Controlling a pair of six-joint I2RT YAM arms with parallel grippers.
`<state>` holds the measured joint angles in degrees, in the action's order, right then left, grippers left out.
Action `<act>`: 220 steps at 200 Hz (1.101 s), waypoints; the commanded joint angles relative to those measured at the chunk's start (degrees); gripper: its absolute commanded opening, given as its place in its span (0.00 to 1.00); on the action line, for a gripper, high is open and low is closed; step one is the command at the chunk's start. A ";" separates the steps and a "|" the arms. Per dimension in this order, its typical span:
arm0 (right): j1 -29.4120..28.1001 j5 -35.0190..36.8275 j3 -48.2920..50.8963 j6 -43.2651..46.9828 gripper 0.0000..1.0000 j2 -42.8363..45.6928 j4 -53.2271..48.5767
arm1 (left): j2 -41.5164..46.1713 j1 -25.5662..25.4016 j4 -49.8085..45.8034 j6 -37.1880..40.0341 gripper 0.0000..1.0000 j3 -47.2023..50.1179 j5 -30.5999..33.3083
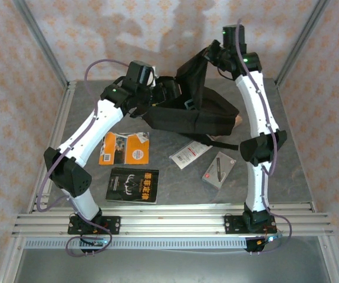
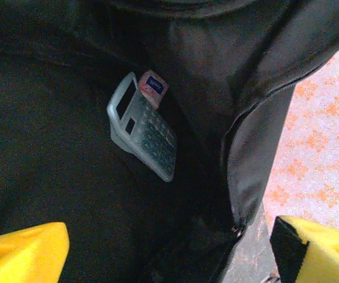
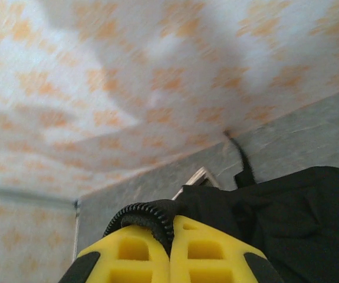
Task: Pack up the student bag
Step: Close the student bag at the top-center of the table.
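Our right gripper (image 3: 170,239) is pinched tight on the top of the student bag (image 1: 187,112), holding it up at the back of the table (image 1: 287,171); our left gripper (image 2: 168,252) hangs wide apart over its mouth, with a calculator (image 2: 145,132) inside. We think much is left; an orange book (image 1: 124,147), a black book (image 1: 133,185), a white packet (image 1: 190,154) and a grey box (image 1: 219,169) lie outside.

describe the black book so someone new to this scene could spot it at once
On the grey table, look near the front edge on the left arm's side. The black book lies flat just nearer than the orange booklet; its dark cover with orange lettering sets it apart.
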<state>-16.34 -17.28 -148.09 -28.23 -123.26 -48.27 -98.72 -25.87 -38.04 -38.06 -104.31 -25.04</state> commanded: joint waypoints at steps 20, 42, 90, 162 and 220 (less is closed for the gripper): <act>-6.16 -1.17 -1.16 10.40 0.00 -1.84 -1.27 | 4.05 1.01 -5.92 -1.40 0.93 -1.82 10.68; -9.46 5.41 -0.19 12.23 0.00 -1.80 -4.72 | 7.35 2.10 -7.58 -1.64 1.00 -0.68 15.94; -15.44 12.54 8.14 12.02 0.00 0.20 -2.13 | 12.41 4.13 -10.37 -2.96 1.00 3.04 20.60; -19.44 27.08 13.59 12.42 0.77 10.83 -5.52 | 20.51 3.19 -6.63 0.03 0.99 17.04 9.84; -20.22 35.48 46.19 7.52 0.79 37.53 -0.06 | 20.24 -7.09 -6.82 7.12 0.95 17.06 10.80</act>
<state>-36.62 10.46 -114.69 -17.82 -98.32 -49.98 -78.76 -28.23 -45.25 -35.77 -86.65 -13.93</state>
